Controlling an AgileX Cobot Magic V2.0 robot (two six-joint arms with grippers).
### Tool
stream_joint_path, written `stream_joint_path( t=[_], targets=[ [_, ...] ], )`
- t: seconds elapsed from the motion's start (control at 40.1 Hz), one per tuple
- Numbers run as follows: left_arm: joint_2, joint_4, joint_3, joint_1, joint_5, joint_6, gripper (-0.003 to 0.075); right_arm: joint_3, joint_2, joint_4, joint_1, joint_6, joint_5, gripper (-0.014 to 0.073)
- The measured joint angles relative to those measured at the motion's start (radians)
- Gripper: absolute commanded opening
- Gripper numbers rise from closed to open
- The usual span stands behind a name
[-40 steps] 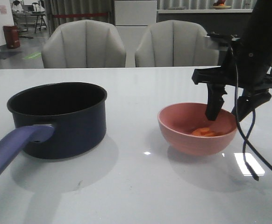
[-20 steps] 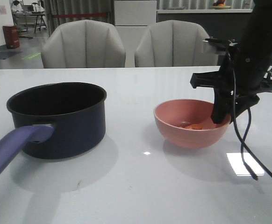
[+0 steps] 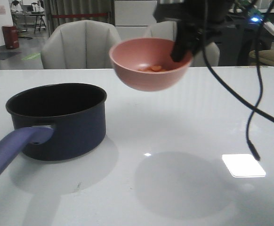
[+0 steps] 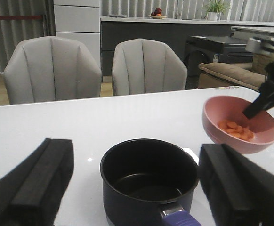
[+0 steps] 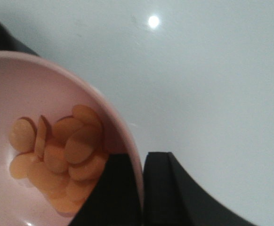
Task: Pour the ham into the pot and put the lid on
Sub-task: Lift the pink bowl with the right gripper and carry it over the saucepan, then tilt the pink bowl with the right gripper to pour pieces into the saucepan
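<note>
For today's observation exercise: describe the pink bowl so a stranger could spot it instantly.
Start at the white table; the dark navy pot stands on it. Above and right of the pot, the pink bowl hangs in the air, its rim pinched by the right gripper. It alone holds orange ham slices.

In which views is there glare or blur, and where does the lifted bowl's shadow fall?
Front view: a bright rectangular glare patch lies on the glossy white table, and the pink round bowl casts a soft round shadow beside it. Right wrist view: a small light spot; the orange ham slices look slightly soft.
</note>
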State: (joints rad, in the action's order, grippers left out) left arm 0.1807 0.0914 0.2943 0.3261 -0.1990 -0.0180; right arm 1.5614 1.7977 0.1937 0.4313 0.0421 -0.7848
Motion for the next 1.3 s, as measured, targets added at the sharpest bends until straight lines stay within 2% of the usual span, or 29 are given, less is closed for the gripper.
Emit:
stream_joint_path(
  t=[0.175, 0.374, 0.649, 0.874, 1.073, 1.298],
  targets=[
    [0.0, 0.0, 0.0, 0.0, 0.0, 0.0, 0.0585, 0.026, 0.0, 0.0, 0.139, 0.002, 0.124, 0.0148],
    [0.0, 0.0, 0.0, 0.0, 0.0, 0.0, 0.0585, 0.026, 0.046, -0.095, 0.238, 0.005, 0.407, 0.0148],
    [0.0, 0.0, 0.0, 0.0, 0.0, 0.0, 0.0585, -0.003, 0.098, -0.225, 0.279, 0.005, 0.754, 0.0137],
    [0.0, 0.0, 0.0, 0.0, 0.0, 0.0, 0.0585, -0.153, 0.098, -0.25, 0.28, 0.046, 1.081, 0.0138],
    [0.0, 0.0, 0.0, 0.0, 0.0, 0.0, 0.0585, -0.231, 0.1, -0.23, 0.28, 0.229, 1.199, 0.0138],
    [0.0, 0.0, 0.0, 0.0, 0.0, 0.0, 0.0585, -0.247, 0.105, -0.111, 0.312, 0.598, 1.256, 0.0138]
  ],
)
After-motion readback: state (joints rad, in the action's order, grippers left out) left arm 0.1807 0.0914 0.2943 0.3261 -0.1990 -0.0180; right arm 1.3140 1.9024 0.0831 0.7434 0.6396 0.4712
